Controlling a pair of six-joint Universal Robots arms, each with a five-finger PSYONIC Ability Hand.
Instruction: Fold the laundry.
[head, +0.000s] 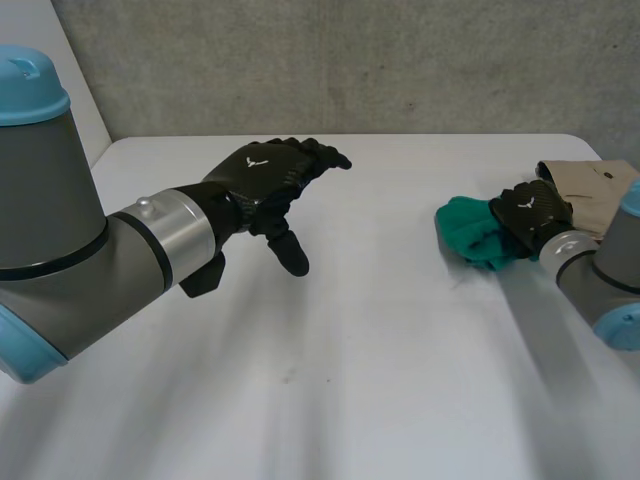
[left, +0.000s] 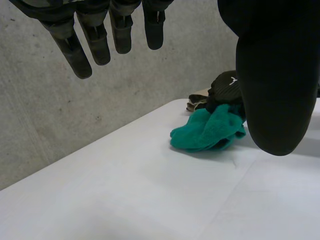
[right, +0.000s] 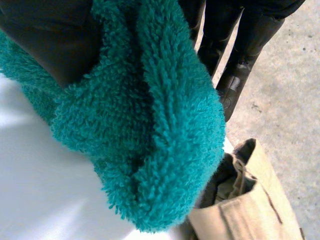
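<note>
One teal towel (head: 472, 232), one beige garment (head: 590, 190)

grey left arm (head: 60, 260) and right arm (head: 618, 262), light-blue caps, silver cuffs — black left hand (head: 262, 175), right hand (head: 530, 212), white logos

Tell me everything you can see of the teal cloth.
The teal cloth is a fluffy, terry-like piece, bunched into thick folds rather than spread flat. It sits on the robot's right side of the white table, and its lower part appears to rest on the surface. The right hand grips a bunched fold between thumb and fingers. A beige garment lies just behind it, close beside or touching it.
</note>
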